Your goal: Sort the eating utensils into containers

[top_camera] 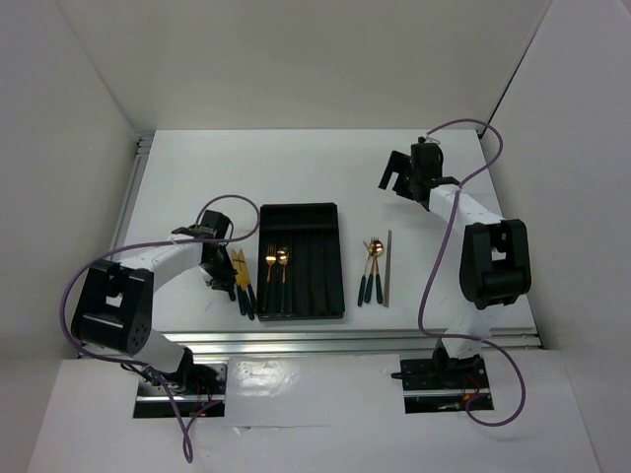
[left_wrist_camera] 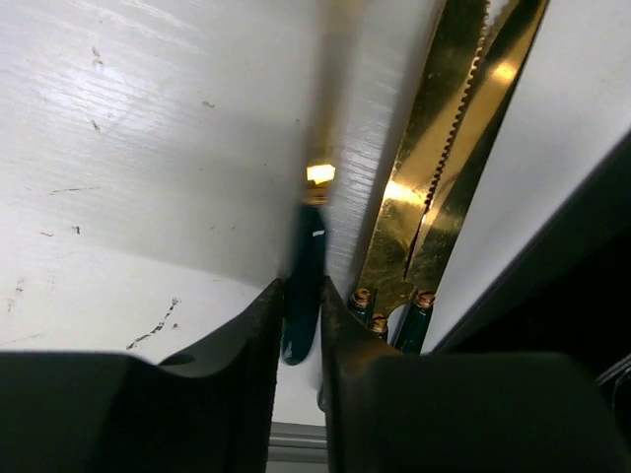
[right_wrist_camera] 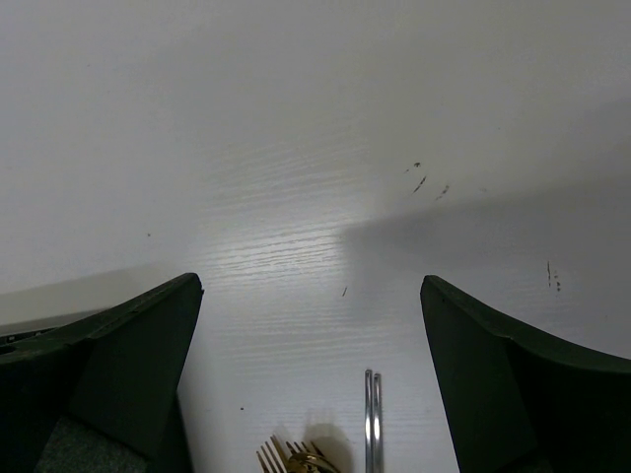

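Note:
The black tray [top_camera: 320, 264] lies mid-table with a gold-headed fork and spoon in its left compartments. My left gripper [top_camera: 219, 276] is just left of the tray beside the gold serrated knives [top_camera: 243, 286]. In the left wrist view the left gripper [left_wrist_camera: 303, 301] is shut on a dark teal utensil handle [left_wrist_camera: 309, 246] whose head is blurred, and two knife blades [left_wrist_camera: 449, 168] lie to its right. Right of the tray lie spoons and forks [top_camera: 371, 268] and a grey stick [top_camera: 387, 268]. My right gripper [top_camera: 399, 175] is open and empty, beyond them.
In the right wrist view the grey stick's tip [right_wrist_camera: 372, 419] and fork tines [right_wrist_camera: 281, 456] show at the bottom edge, between the open fingers [right_wrist_camera: 128, 365]. White walls enclose the table. A metal rail [top_camera: 296, 340] runs along the near edge.

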`<action>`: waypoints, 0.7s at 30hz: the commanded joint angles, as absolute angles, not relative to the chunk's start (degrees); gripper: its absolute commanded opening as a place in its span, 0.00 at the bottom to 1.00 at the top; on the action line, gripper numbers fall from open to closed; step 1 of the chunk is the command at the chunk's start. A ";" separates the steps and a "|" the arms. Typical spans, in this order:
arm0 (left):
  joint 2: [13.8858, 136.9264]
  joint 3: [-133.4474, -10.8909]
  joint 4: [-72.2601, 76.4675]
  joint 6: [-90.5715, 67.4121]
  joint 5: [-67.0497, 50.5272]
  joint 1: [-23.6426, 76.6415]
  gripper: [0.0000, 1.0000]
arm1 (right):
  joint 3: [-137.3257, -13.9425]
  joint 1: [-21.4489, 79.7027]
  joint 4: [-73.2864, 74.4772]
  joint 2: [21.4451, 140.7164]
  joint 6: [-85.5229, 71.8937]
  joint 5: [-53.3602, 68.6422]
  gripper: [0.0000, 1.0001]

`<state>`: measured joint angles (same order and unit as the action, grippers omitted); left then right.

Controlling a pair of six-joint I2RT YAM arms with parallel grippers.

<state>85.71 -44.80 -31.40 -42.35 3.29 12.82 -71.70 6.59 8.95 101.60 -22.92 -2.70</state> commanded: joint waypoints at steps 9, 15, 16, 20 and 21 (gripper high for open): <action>90.70 -46.84 -34.53 -43.86 6.68 12.57 0.00 | -73.48 6.24 9.40 101.34 -23.12 -3.96 1.00; 85.88 -52.71 -40.94 -43.95 9.49 12.57 0.00 | -73.48 6.24 9.40 100.81 -23.12 -3.96 1.00; 84.74 -53.87 -41.65 -43.95 9.49 12.57 0.00 | -73.48 6.24 9.40 100.81 -23.12 -3.96 1.00; 77.54 -58.27 -42.80 -40.35 7.65 12.57 0.00 | -73.48 6.24 9.40 100.81 -23.64 -3.96 1.00; 76.39 -58.88 -42.80 -39.12 6.43 12.57 0.00 | -73.48 6.24 8.88 101.33 -23.64 -3.96 1.00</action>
<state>82.15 -54.85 -41.12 -42.17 7.33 12.80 -71.70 6.59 9.32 101.60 -23.14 -2.87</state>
